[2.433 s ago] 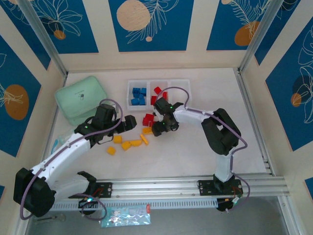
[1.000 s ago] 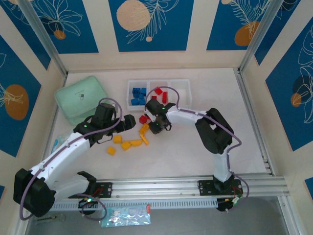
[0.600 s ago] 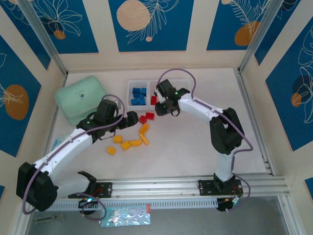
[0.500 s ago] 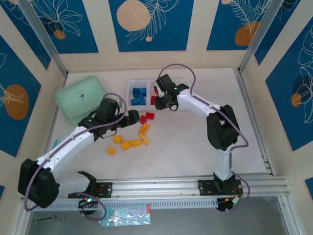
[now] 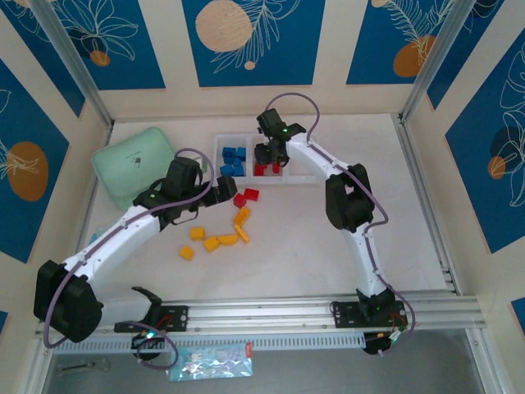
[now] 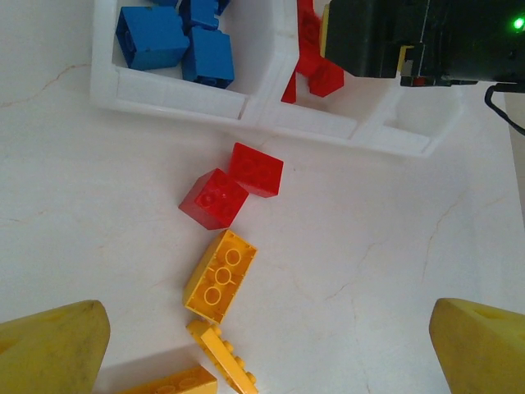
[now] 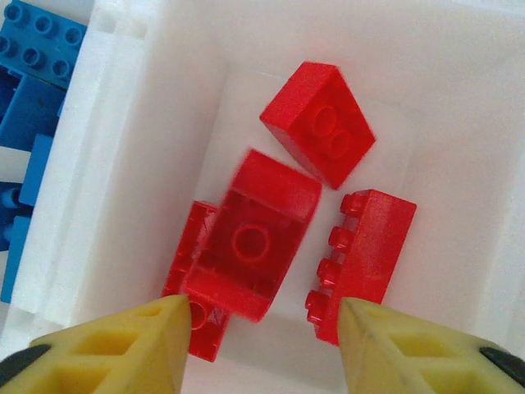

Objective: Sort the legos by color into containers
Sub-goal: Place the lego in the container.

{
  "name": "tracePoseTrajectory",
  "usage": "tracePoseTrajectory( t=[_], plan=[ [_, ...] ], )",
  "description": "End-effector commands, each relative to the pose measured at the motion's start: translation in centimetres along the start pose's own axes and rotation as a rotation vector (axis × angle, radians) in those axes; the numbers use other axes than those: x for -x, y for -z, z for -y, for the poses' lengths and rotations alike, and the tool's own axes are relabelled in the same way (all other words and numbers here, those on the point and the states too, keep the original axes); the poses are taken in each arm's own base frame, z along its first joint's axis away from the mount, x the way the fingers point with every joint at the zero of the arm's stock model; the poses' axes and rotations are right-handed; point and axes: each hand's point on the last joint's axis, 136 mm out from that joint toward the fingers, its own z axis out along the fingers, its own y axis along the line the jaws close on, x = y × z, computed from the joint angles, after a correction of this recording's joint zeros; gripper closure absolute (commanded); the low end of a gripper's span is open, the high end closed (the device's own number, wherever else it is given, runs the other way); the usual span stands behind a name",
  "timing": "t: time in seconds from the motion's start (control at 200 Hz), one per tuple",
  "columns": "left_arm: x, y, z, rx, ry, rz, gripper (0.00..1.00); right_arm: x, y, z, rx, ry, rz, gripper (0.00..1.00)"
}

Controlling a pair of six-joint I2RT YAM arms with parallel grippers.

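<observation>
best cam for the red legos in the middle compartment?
Right wrist: straight down into the middle compartment, red legos large, studs visible, one blurred. Left wrist shows a few at its top edge, partly behind the right gripper. Top external shows them as a small red patch by that gripper.

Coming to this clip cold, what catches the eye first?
The right claw hangs open over the tray's middle compartment, where a blurred red brick shows among other red bricks. Nearer the arms, the left claw gapes wide above two loose red bricks and a scatter of yellow bricks on the table.
</observation>
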Motion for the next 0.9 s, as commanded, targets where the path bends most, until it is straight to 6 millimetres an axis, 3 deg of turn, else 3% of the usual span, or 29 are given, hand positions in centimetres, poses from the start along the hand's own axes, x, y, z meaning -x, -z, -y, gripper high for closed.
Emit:
tracePoseTrajectory(
  t=[0.0, 0.145, 0.35, 0.495, 0.695, 0.895],
  plan=[
    [1.4, 1.0, 0.9, -0.028, -0.029, 0.042, 0.0, -0.1, 2.1, -0.3, 0.008, 0.006, -0.003, 0.45],
    [1.0, 1.7, 0.8, -0.029, -0.036, 0.035, 0.0, -1.7, 4.3, -2.0, 0.07, 0.003, -0.005, 0.44],
    [0.0, 2.6, -0.3, 0.001, -0.038, 0.027, 0.0, -6.0, 7.2, -4.2, 0.143, 0.014, -0.027, 0.41],
    [-1.0, 3.0, -1.4, 0.031, -0.032, 0.015, 0.0, -9.6, 8.2, -5.5, 0.193, 0.05, -0.071, 0.4],
    [-2.0, 3.2, -3.3, 0.086, -0.006, 0.02, 0.0, -14.7, 6.9, -6.5, 0.202, 0.104, -0.144, 0.37],
    [-2.6, 3.2, -4.5, 0.117, 0.027, 0.027, 0.0, -17.2, 4.5, -7.7, 0.229, 0.161, -0.19, 0.34]
  ],
)
